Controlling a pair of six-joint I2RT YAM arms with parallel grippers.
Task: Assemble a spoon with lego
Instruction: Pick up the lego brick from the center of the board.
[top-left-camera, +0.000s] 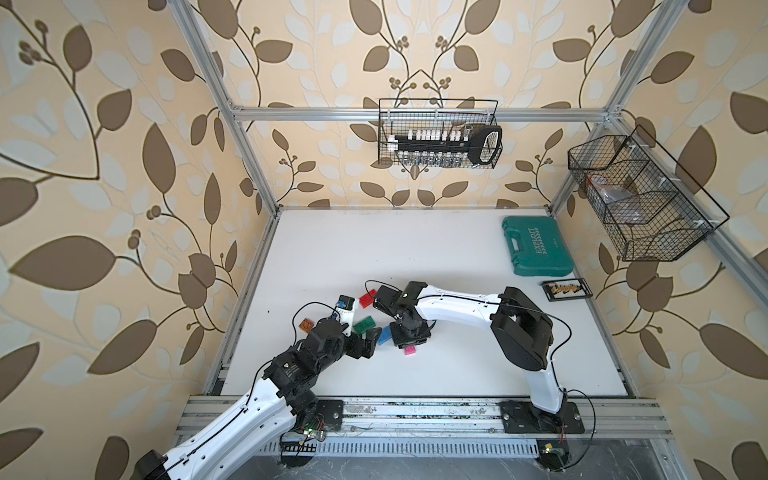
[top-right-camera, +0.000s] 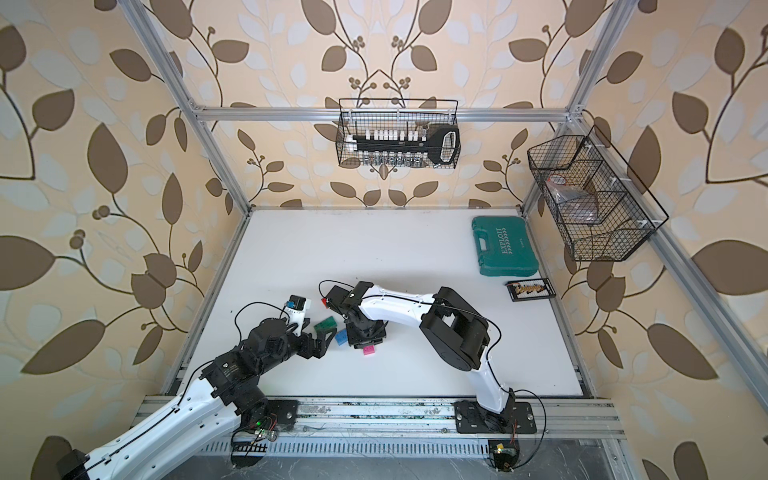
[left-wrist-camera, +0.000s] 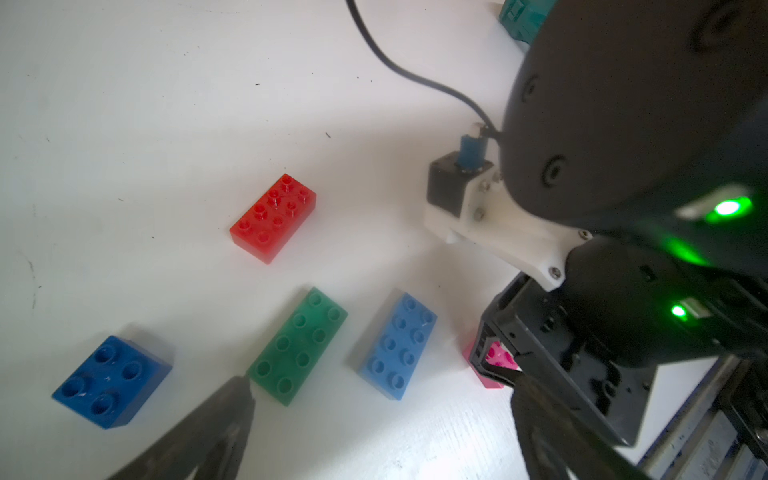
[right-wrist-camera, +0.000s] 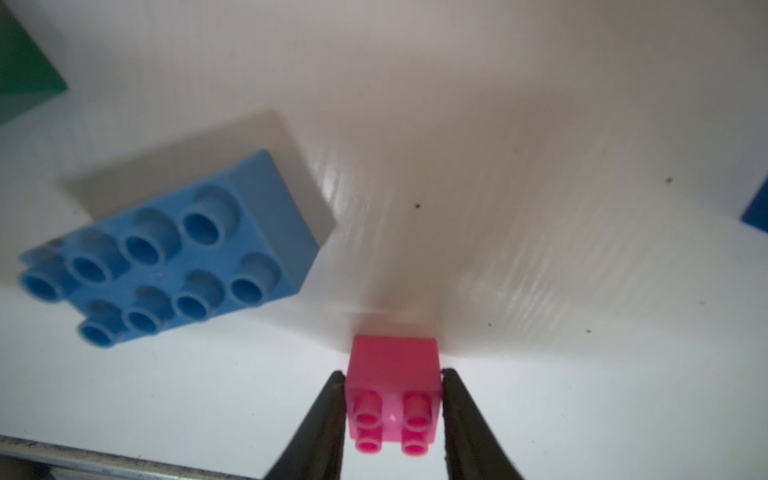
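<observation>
Your right gripper (right-wrist-camera: 392, 372) pinches the pink brick (right-wrist-camera: 395, 357) by its tips only, with your left gripper (left-wrist-camera: 380, 384) wide open and empty, so a fast lift may twist the brick out below the gripper.

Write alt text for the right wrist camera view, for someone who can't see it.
A pink brick sits on the white table, pinched between the right gripper's black fingers. A long light-blue brick lies studs-up nearby; a green brick pokes in at the edge.
</observation>
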